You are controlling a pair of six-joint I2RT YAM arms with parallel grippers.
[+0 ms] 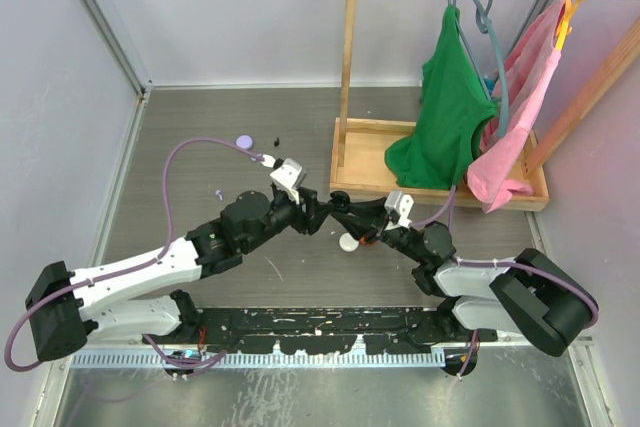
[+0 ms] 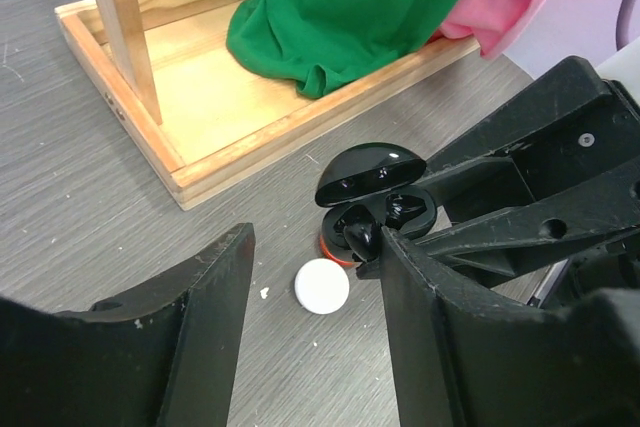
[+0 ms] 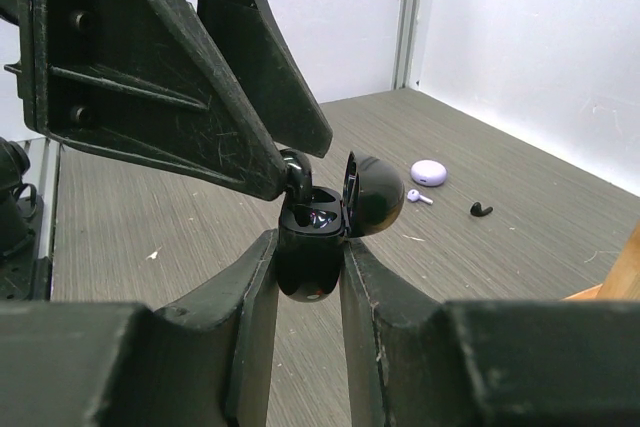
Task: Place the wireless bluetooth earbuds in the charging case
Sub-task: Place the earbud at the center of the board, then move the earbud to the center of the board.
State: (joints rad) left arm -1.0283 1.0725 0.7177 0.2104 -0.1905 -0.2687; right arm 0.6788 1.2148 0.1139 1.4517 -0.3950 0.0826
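Starting at the left, the grey table [image 1: 180, 137] runs bare up to the side wall; toward the back lies a lilac disc [image 1: 243, 141] with a lilac earbud [image 3: 419, 197] just beside it, and a loose black earbud [image 1: 275, 139] near them on the right; these are well apart from both arms.

In the middle the two arms meet tip to tip; the left pincer [image 2: 315, 242] has its fingers standing apart with nothing clamped between them; one finger [image 2: 430, 317] touches a black earbud [image 2: 360, 235] at the front rim of the charging case [image 2: 385, 209]; if this bud is fully seated I cannot tell.

The right pincer [image 3: 310, 245] is closed narrow on the lower half of the case and holds it above the table; a white disc [image 2: 322, 286] lies on the table just beside the case, and a red piece [image 2: 328, 252] shows under it, mostly hidden.

The case lid [image 3: 375, 192] is tilted open; the other slot inside is empty.

On the right a wooden rack [image 1: 350, 67] stands near, the near edge of its tray [image 2: 250, 162] just behind the case; open table stays only to the left and the back; a green garment [image 1: 450, 117] and a pink garment [image 1: 525, 117] hang into the tray.
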